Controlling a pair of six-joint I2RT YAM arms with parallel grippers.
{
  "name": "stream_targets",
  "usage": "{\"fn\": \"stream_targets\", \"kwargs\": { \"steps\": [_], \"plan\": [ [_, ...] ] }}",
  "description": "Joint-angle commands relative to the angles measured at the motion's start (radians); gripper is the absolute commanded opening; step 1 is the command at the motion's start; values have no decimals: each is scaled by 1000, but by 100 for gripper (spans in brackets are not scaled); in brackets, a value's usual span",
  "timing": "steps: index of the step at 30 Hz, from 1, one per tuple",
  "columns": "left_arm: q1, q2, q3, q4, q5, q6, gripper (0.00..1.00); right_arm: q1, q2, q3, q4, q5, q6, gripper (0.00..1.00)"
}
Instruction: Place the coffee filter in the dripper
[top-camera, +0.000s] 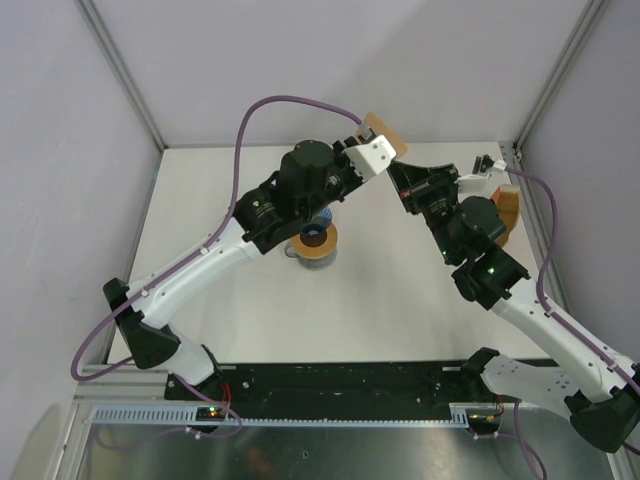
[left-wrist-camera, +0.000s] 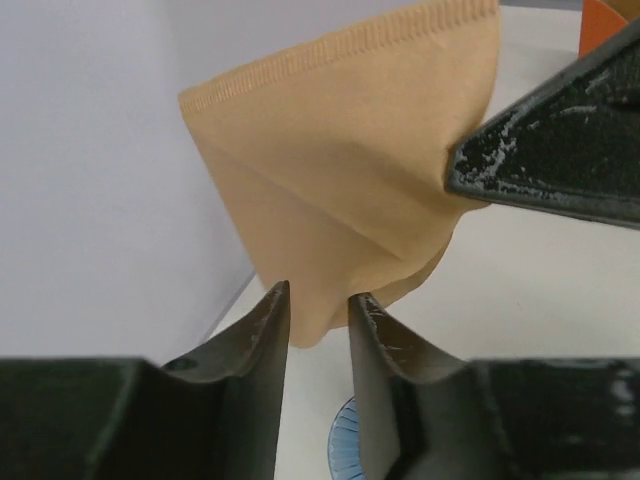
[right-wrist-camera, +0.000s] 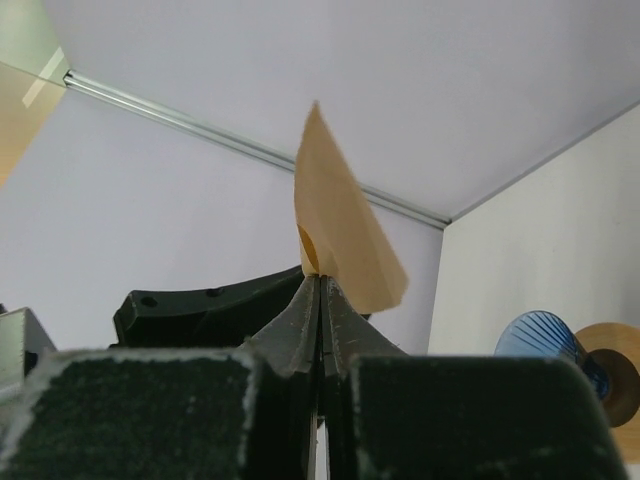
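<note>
Here the coffee filter (left-wrist-camera: 340, 170) is off the table (top-camera: 380, 300), held flat and fan-shaped in the air between the two claws. In the top view it sits at about 1 o'clock from the dripper (right-wrist-camera: 540, 340), over the far part of the table.

The right gripper (right-wrist-camera: 320, 295) is clamped on it. Its fingers are pressed together with the paper's edge pinched between them, and the filter rises from the fingertips toward 12 o'clock in the right wrist view. In the left wrist view that same claw grips the filter's edge at 3 o'clock.

The left gripper (left-wrist-camera: 320, 295) has its jaws a narrow gap apart, one on each side of the filter's lower point at 6 o'clock. Whether they press on the paper or only flank it cannot be told.

The dripper stands on the table, blue and ribbed, with no filter in it. A flat amber disc (right-wrist-camera: 612, 370) rings its base, and the left arm partly covers both.
</note>
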Motion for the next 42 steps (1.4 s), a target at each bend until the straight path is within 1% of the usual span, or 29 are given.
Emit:
{"fn": "stream_targets", "kwargs": {
  "steps": [1,4,5,7,11,13,15,17,19,20,22,23,24,26,28,30,36,40,42],
  "plan": [
    [-15,-7,14,58,-50,31,27,7,2,-13,51,6,21,0],
    [-19,-12,7,59,-51,32,7,6,10,-15,58,3,15,0],
    [-19,-14,3,60,-51,30,4,5,13,-15,59,2,12,0],
    [-20,-20,-7,61,-50,27,1,3,16,-16,59,4,1,0],
    [-19,-33,-21,60,-48,13,0,-8,29,-15,86,-20,-61,0],
    [-18,-36,-26,59,-46,-10,0,-18,38,-15,114,-61,-139,16],
    [-13,-44,-41,58,-46,-49,0,-21,36,-14,104,-84,-259,53],
    [-1,-59,-59,56,-46,-99,0,-18,26,-12,55,-87,-339,75],
    [25,-70,-68,42,-34,-182,0,-10,16,-12,1,-86,-402,87],
    [44,-75,-68,30,-7,-241,0,-1,14,-11,-20,-88,-428,90],
    [93,-87,-65,-3,66,-347,0,25,19,-10,-39,-88,-478,91],
    [115,-92,-65,-16,96,-387,0,36,25,-8,-42,-87,-497,89],
    [128,-95,-66,-25,114,-422,0,50,36,3,-52,-84,-511,86],
    [139,-103,-70,-33,130,-465,0,71,58,24,-82,-49,-529,76],
    [142,-107,-74,-38,139,-479,0,80,76,34,-98,-19,-523,71],
    [142,-105,-75,-40,136,-505,0,83,93,40,-92,-14,-506,70],
    [142,-99,-80,-44,143,-531,0,82,150,47,-18,-2,-477,75],
    [143,-99,-77,-45,133,-531,0,74,162,51,30,6,-479,73],
    [142,-103,-77,-46,138,-530,0,67,166,52,36,19,-475,70]
  ]
}}
